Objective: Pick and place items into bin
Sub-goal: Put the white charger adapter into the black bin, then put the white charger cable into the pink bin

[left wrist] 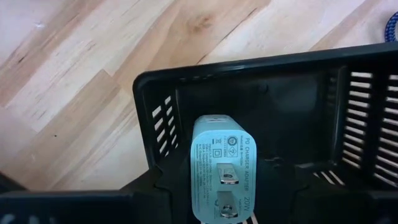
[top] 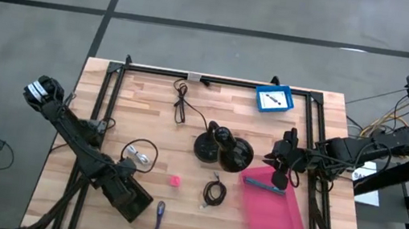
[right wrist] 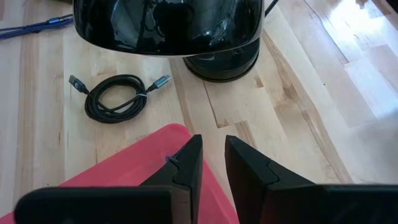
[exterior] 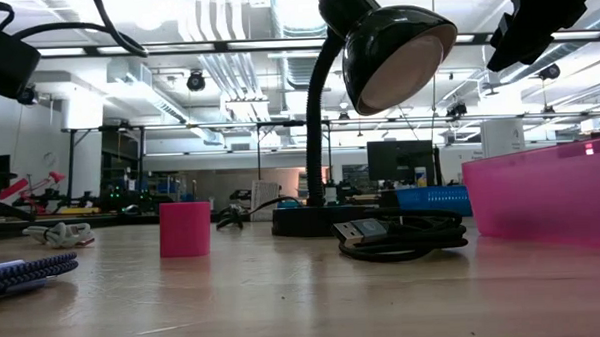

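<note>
A pale-blue cube-shaped charger (left wrist: 221, 162) hangs over a black slotted bin (left wrist: 249, 65), with my left gripper (top: 132, 199) shut on it near the table's front left. My right gripper (right wrist: 212, 163) hovers above the pink bin (top: 274, 206), fingers a little apart with nothing between them. A teal marker (top: 264, 186) lies in the pink bin. On the table rest a pink cube (top: 174, 181), a coiled black cable (top: 215, 191), a bundled blue-purple cable (top: 159, 220) and a silvery piece (top: 140, 155). My left gripper pinches the charger between its two fingers by its two opposite sides (left wrist: 198, 186), at the end nearest the wrist. The fingers (left wrist: 158, 193) point down from above. The charger's pronged face shows to the wrist camera, and it hangs clear above the black bin's floor.
A black desk lamp (top: 224, 148) stands mid-table beside the pink bin, its shade close under my right arm. A thin black cord (top: 181, 105) runs from the far edge. A small blue bin with a card in it stands at the far right. Black rails line both table sides.
</note>
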You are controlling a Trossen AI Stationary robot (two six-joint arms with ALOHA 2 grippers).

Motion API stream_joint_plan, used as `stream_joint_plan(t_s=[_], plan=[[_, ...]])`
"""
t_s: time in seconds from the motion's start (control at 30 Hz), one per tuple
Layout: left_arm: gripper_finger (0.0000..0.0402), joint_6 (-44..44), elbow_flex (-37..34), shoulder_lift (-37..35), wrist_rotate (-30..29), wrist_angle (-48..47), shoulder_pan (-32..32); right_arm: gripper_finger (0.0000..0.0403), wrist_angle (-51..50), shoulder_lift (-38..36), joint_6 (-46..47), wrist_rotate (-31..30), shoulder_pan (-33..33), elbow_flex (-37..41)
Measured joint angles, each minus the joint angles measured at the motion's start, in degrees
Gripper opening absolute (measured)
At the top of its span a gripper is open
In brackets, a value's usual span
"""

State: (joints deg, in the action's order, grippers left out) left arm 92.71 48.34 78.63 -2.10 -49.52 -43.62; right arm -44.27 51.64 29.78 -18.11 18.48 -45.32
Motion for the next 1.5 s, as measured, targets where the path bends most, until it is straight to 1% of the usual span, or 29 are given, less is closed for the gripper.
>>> stream_joint_plan(t_s=[0.1,0.37,0.47,0.57,0.73,0.83,1.27,1.5], plan=[[0.0130,0.01,0.00,0.00,0.02,0.00,0.00,0.0059,0.02,-0.02,0.00,0.00,0.00,0.00],[0.0174,0.00,0.00,0.00,0.31,0.53,-0.01,0.0059,0.02,-0.02,0.00,0.00,0.00,0.02],[0.0182,0.00,0.15,0.00,0.45,1.07,0.00,0.0059,0.02,-0.01,0.00,0.00,0.00,0.00],[0.0184,0.02,0.37,0.00,1.93,1.14,0.00,0.0059,0.03,-0.02,0.00,0.00,-0.01,0.01],[0.0185,0.03,0.89,-0.08,6.35,1.08,0.00,0.0059,0.04,-0.02,0.00,0.00,0.00,0.00],[0.0185,0.02,1.95,-0.44,7.10,1.07,-0.02,0.0059,0.04,-0.02,0.00,0.00,-0.02,0.00],[0.0185,0.02,5.80,-1.92,6.22,1.07,0.19,0.0059,0.07,-0.02,0.07,0.00,-0.02,0.02],[0.0185,-0.02,8.54,-1.95,5.87,1.29,2.55,0.0059,0.07,-0.02,0.04,-0.01,0.00,0.04]])
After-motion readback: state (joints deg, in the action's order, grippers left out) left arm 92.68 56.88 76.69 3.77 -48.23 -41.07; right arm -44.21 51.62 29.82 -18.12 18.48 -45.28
